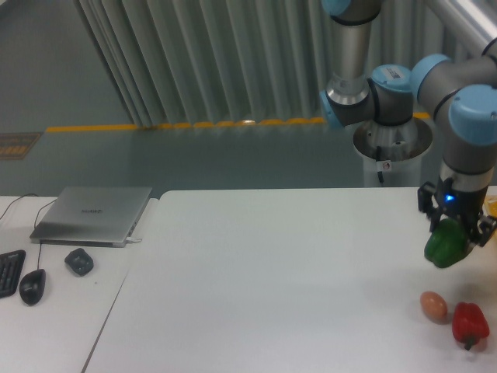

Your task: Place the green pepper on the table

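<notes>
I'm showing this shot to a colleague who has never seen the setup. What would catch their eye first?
Most striking is the green pepper held in the tool of the blue-jointed arm, hanging above the right side of the white table. Just below it, near the table's front right corner, lie a brown egg and a red pepper. Far left, a closed laptop sits on a separate desk.

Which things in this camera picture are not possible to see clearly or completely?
- Gripper: the green pepper covers its fingertips, so the contact is hidden.
- Exactly how high the pepper hangs above the table: this single view does not settle it.
- Keyboard: cut off by the left edge.
- Yellow object: cut off by the right edge, unidentifiable.
- Small dark item beside the mouse: too small to identify.
</notes>
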